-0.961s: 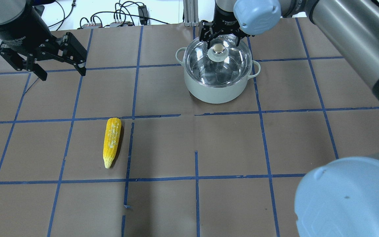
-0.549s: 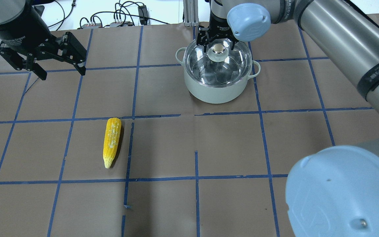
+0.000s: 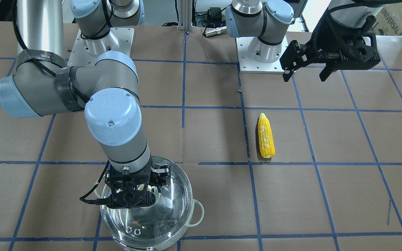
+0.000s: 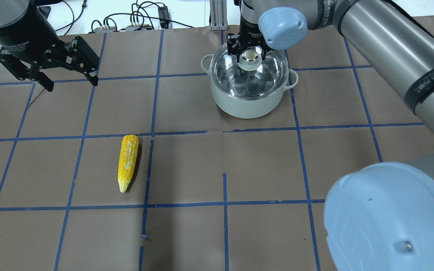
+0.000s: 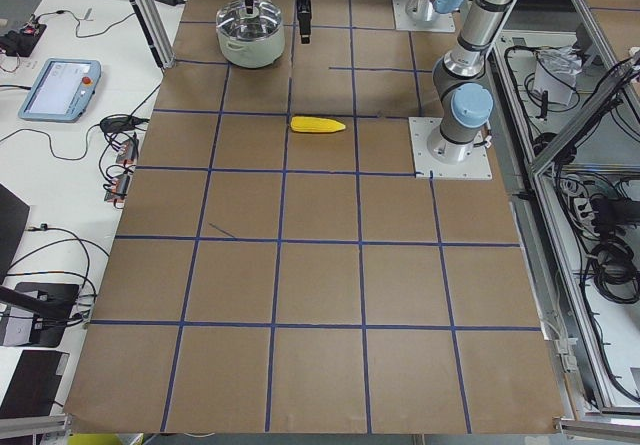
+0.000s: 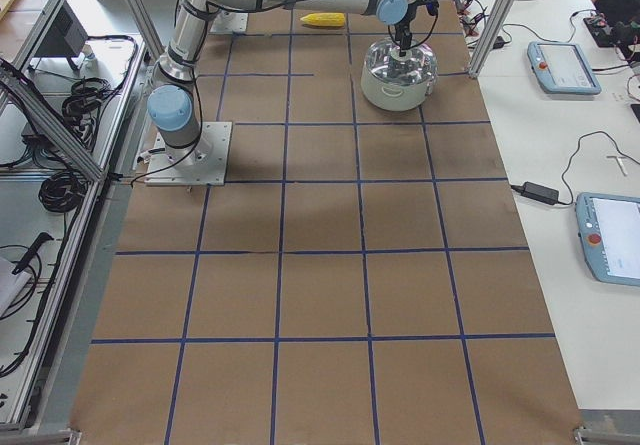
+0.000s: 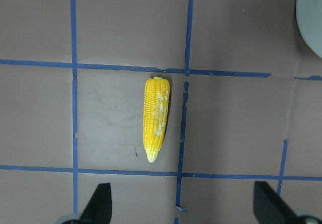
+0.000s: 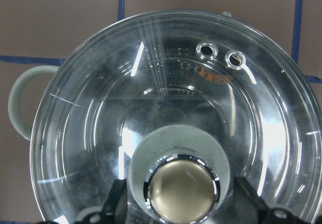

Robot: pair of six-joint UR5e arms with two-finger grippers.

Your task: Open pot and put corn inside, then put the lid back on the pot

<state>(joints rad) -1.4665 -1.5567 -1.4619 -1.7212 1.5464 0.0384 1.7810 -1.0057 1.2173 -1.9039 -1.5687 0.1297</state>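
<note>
Right gripper (image 4: 249, 57) straddles the metal-capped knob (image 8: 182, 189), jaws widely parted, gripping nothing. The domed glass lid (image 8: 90, 113) sits on the shiny round pot (image 4: 247, 105). Left gripper (image 4: 72, 86) is spread wide and empty, well apart from the knobbly, tapered corn (image 4: 128, 162) lying flat on brown paper (image 4: 187, 165).

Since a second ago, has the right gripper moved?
Yes. Right gripper shifted left in the overhead view, centring over the knob of the lid; the pot stayed put.
</note>
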